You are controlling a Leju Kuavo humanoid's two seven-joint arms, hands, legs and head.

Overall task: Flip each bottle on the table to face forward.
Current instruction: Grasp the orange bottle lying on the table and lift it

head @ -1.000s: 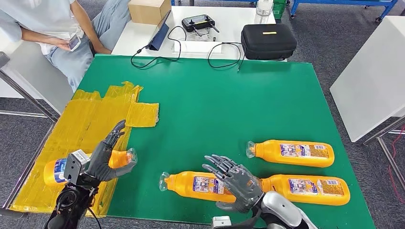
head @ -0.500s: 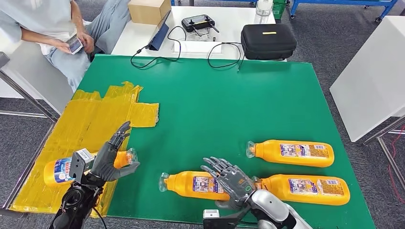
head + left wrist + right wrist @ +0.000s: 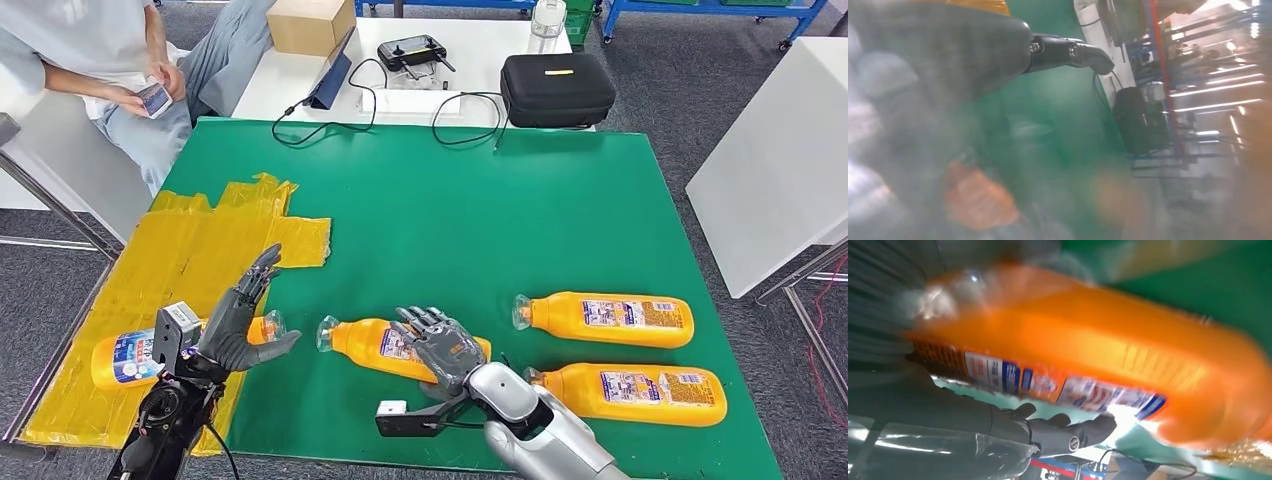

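Head view — right robot hand (image 3: pixel 440 350): my fingers lie over the middle bottle (image 3: pixel 385 345), wrapped on its body; I judge it gripped.
Head view — middle bottle: on the green desk (image 3: pixel 480 210), long axis running left to right and slightly skewed, cap toward my left side, base end showing just past my hand.
Head view — left robot hand (image 3: pixel 240 320): fingers spread and raised, holding nothing, with the left bottle (image 3: pixel 130 356) lying just behind it on the yellow sheet (image 3: pixel 180 260).
Head view — other bottles: the far right bottle (image 3: pixel 600 320) and the near right bottle (image 3: pixel 630 392) both lie flat, caps to the left, labels up; my right arm is the nearer one.
Head view — writing: labels show blue and white panels, too small to read.
Left wrist view — blurred; one dark finger (image 3: pixel 1068 52) stretches out over the green, so the hand looks spread.
Right wrist view — middle bottle (image 3: pixel 1108 365) sits right against my palm, fingers (image 3: pixel 1058 432) curling beneath it; the label print is smeared and unreadable.
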